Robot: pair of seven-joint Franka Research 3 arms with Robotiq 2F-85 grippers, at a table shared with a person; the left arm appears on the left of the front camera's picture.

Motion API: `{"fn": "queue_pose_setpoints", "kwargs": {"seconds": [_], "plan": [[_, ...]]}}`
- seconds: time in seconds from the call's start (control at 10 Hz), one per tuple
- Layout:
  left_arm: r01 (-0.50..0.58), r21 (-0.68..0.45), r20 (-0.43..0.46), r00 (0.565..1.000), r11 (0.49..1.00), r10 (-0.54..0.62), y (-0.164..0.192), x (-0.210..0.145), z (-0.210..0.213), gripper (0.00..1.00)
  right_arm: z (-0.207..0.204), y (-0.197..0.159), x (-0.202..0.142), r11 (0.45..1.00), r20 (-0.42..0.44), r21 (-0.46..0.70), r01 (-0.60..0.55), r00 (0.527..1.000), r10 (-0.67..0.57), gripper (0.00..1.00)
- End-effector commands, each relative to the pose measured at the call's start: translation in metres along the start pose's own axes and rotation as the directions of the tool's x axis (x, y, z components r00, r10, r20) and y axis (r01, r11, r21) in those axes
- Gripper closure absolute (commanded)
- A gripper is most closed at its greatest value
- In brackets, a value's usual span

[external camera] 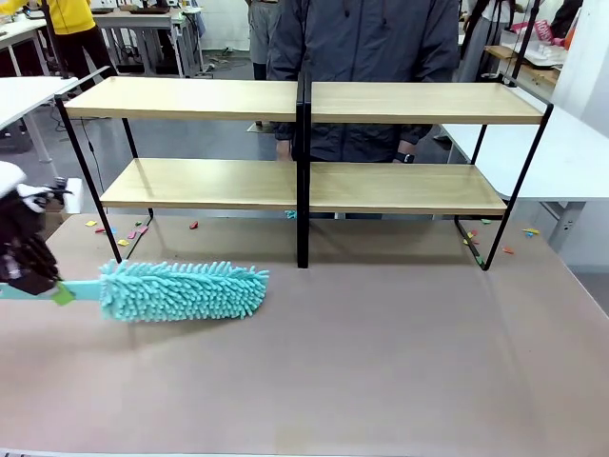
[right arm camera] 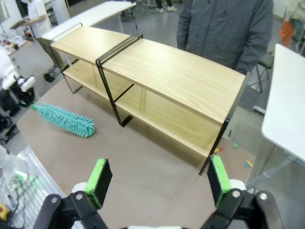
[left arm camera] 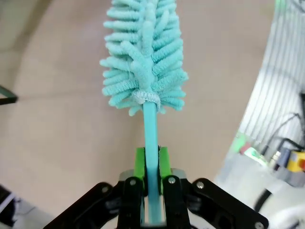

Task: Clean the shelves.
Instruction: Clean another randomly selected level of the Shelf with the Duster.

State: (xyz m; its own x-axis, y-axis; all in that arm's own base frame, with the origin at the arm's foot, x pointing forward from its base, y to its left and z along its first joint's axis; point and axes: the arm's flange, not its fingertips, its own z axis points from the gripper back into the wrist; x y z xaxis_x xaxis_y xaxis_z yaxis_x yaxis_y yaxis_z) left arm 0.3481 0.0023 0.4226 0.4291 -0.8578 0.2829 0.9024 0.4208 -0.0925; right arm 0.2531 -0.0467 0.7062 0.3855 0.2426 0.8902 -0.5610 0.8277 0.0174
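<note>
Right, the left gripper (left arm camera: 151,164) is clamped on the thin teal handle of the duster (external camera: 183,290) — green pads (left arm camera: 139,162) pressed to either side of the stick in the left wrist view. From the front, that gripper (external camera: 46,282) sits at the far left edge of the bench (external camera: 381,362), and the fluffy teal duster head lies flat on the brown surface, pointing toward the middle. The shelves (external camera: 300,186) stand across the far half of the bench — two tiers of light wood in a thin black frame, centre post in the middle, and the duster head rests just in front of the left-hand section, apart from it. Small coloured scraps (external camera: 119,231) lie on the bench under the lower boards at both ends. Over on the other side, the right gripper (right arm camera: 156,179) hangs high above the bench with its jaws spread wide, holding nothing. A person (external camera: 366,67) in a dark jacket stands behind the shelves.
</note>
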Motion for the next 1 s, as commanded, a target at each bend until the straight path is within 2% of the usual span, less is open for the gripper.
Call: {"fn": "queue_pose_setpoints", "kwargs": {"seconds": [0.0,0.2,0.3,0.5,0.6,0.9], "plan": [[-0.099,0.098,0.019,0.995,0.990,0.098,0.007,0.000,-0.048,0.87,0.000,0.001,0.001,1.000,0.008,0.007,-0.001,1.000,0.001,0.00],[-0.236,0.114,0.218,0.954,0.965,0.208,0.031,0.017,-0.054,0.87,0.000,0.001,0.001,1.000,0.008,0.007,-0.001,1.000,0.001,0.00],[-0.274,0.101,0.257,0.936,0.956,0.241,0.036,0.022,-0.055,0.87,0.000,0.001,0.001,1.000,0.008,0.007,-0.001,1.000,0.001,0.00],[-0.326,0.114,0.213,0.931,0.938,0.298,0.042,0.027,-0.066,0.87,0.000,0.001,0.001,1.000,0.008,0.007,-0.001,1.000,0.001,0.00],[-0.369,0.143,0.218,0.917,0.918,0.335,0.044,0.030,-0.069,0.87,0.000,0.001,0.001,1.000,0.008,0.007,-0.001,1.000,0.001,0.00],[-0.514,0.239,0.251,0.852,0.824,0.458,0.045,0.046,-0.068,0.87,0.000,0.001,0.001,1.000,0.008,0.007,-0.001,1.000,0.001,0.00]]}}
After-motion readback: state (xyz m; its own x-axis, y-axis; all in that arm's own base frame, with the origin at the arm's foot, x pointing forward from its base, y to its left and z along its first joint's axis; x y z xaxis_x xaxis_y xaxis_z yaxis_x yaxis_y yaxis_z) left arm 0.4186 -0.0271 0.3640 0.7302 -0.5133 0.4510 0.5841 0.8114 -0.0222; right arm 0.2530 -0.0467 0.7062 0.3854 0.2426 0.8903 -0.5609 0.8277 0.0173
